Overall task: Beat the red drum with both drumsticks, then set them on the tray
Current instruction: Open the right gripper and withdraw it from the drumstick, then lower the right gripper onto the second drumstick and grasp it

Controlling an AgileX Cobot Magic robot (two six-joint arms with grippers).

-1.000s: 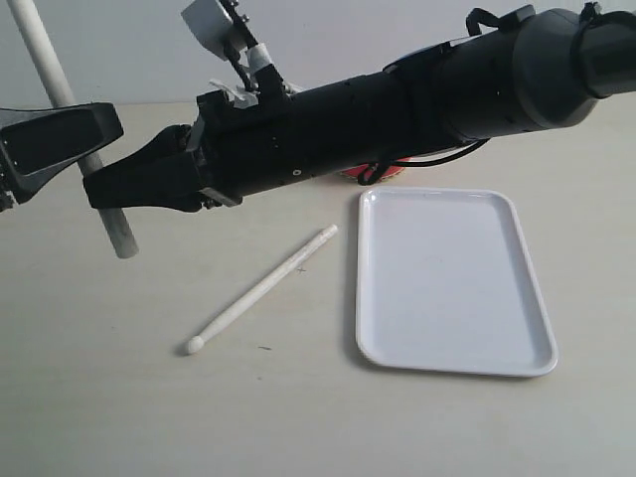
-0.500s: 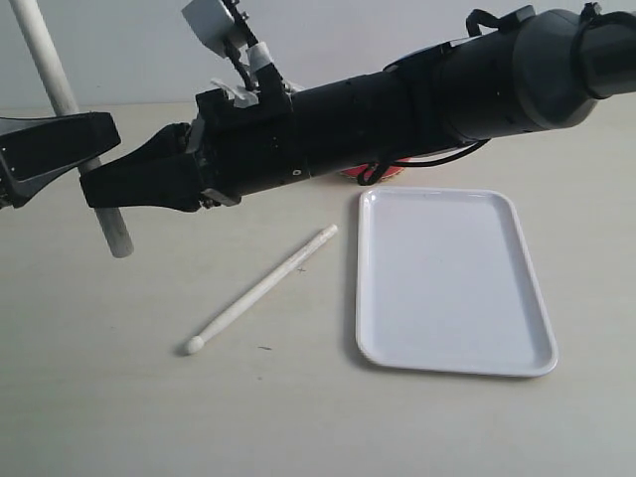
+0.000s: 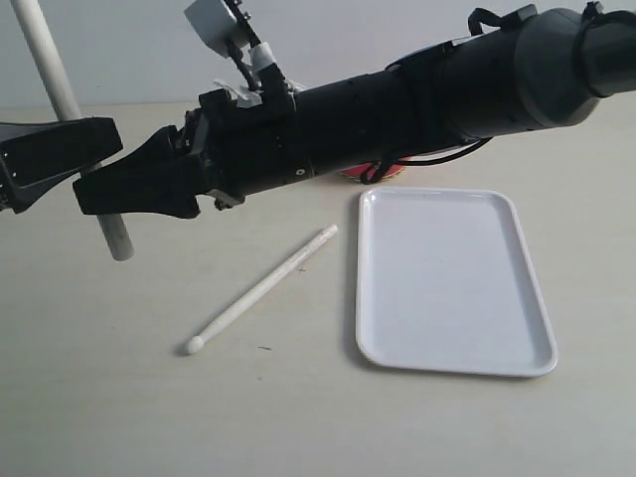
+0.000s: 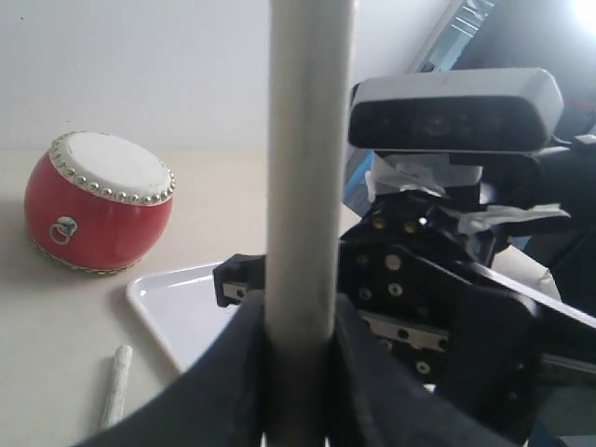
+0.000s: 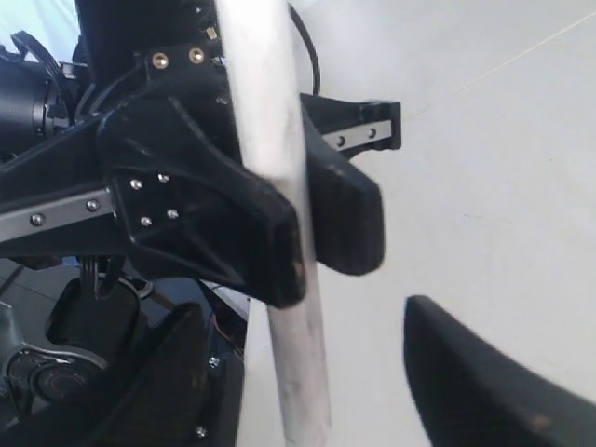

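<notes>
Left gripper (image 4: 298, 358) clenched on the upright drumstick (image 3: 45, 60), whose top is cut off. Right gripper (image 3: 99, 189) beside it, jaws released. Second drumstick (image 3: 263, 288) lies on the table (image 3: 149, 397) at the tray's (image 3: 447, 278) 9 o'clock. Red drum (image 4: 93, 209), at its 11 o'clock, is mostly hidden behind the right arm (image 3: 397, 109).

The left gripper (image 4: 298, 345) clamps the near-upright stick (image 3: 45, 60); the right arm (image 3: 397, 99) reaches across to it, the right gripper (image 3: 99, 191) with jaws spread wide either side of the stick.
</notes>
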